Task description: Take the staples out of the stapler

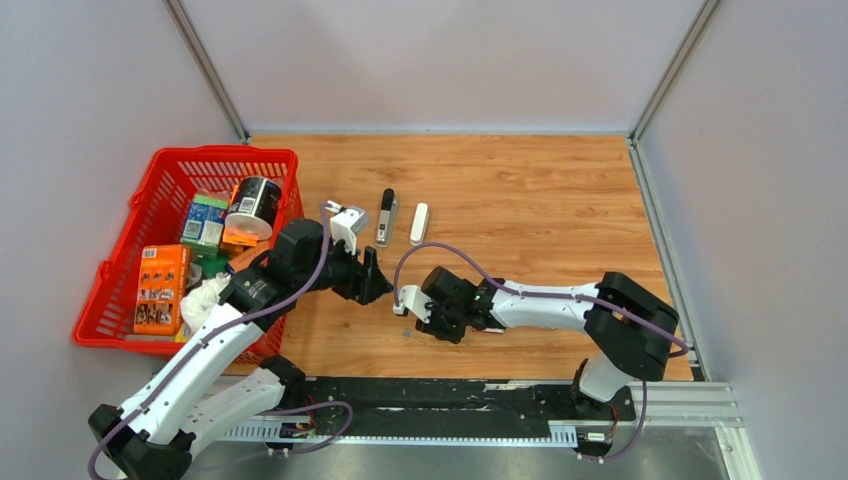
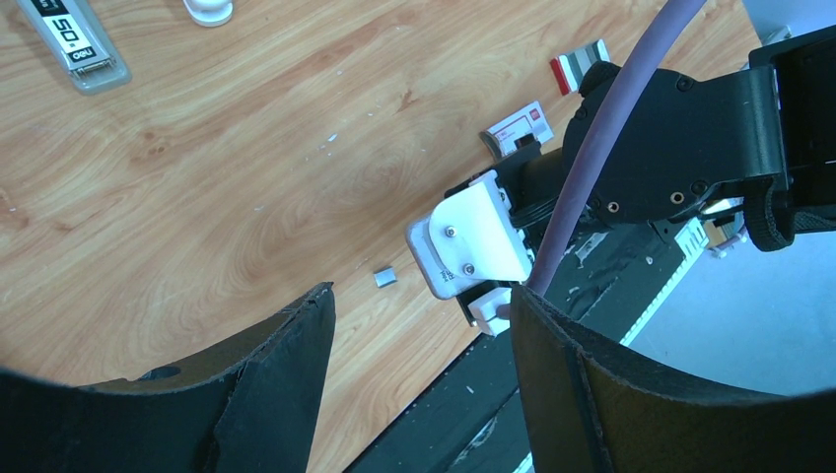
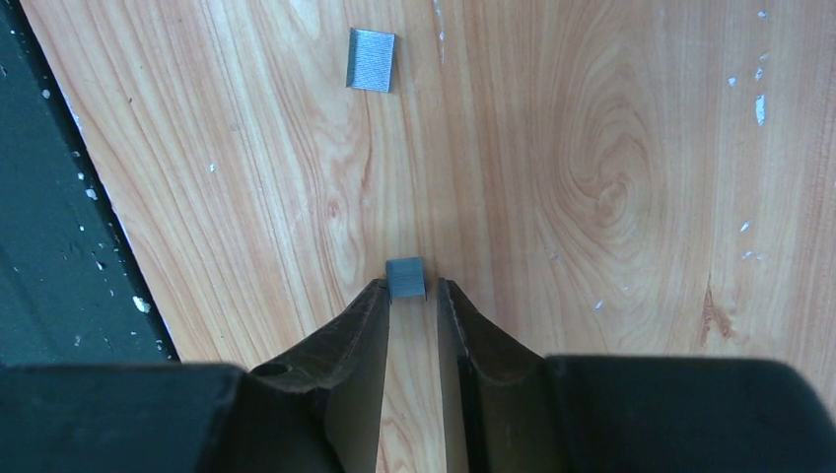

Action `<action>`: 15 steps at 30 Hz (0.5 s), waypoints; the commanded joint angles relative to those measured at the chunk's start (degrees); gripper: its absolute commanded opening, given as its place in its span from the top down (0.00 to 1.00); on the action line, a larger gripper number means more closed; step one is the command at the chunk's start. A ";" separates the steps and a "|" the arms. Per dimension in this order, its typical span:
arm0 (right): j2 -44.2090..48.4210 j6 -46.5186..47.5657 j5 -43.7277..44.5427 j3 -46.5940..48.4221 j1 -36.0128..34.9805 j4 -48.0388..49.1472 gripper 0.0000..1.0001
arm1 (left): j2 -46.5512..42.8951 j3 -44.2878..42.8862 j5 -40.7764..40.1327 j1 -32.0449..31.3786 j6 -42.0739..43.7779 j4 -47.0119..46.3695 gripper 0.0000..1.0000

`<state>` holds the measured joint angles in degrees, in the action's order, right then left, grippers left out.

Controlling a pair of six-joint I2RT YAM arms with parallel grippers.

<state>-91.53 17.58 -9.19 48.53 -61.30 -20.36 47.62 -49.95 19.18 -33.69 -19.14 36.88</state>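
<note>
At the table's left side sits a red plastic mesh basket [image 1: 120,250] full of boxed goods, which plays no part in this step. Next to it the left gripper [image 1: 376,281] hovers over the wooden tabletop [image 1: 560,200], its black jaws spread wide with nothing between them. Just beyond it lies the small slim white plastic stapler [image 1: 419,223]. A separate grey, black-tipped stapler lies just beside it without touching. The step in hand looks like picking up loose staples from the boards.

Further right, the right gripper [image 3: 412,296] is low over the wood with its jaws drawn narrow around a small grey block of staples [image 3: 405,279], which sits at the very fingertips. One finger seems to touch the block, while a sliver of wood shows on the other side. It cannot be told whether the block is pinched or only bracketed. A second grey staple block [image 3: 371,59] lies well ahead of it.

To do this well, the gripper should probably ease forward so the pads cover more of the block before closing fully. A gentle squeeze is wise, since a glued strip may crumble or flick out sideways. The lift should be straight up and slow, and the nearby left arm should stay clear.
</note>
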 commanded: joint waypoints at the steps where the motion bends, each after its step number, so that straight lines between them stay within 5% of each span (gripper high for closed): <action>1: -2.25 -1.59 0.05 1.12 0.04 -1.44 0.73 | -1.03 -0.23 1.39 0.12 0.77 -0.50 0.27; 15: -0.68 -2.46 0.05 2.53 -0.67 -1.97 0.88 | -0.77 -0.14 1.56 0.21 0.59 -0.58 0.27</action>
<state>-92.55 17.21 -9.52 49.98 -61.60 -21.34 47.46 -49.95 18.65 -33.32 -19.09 37.08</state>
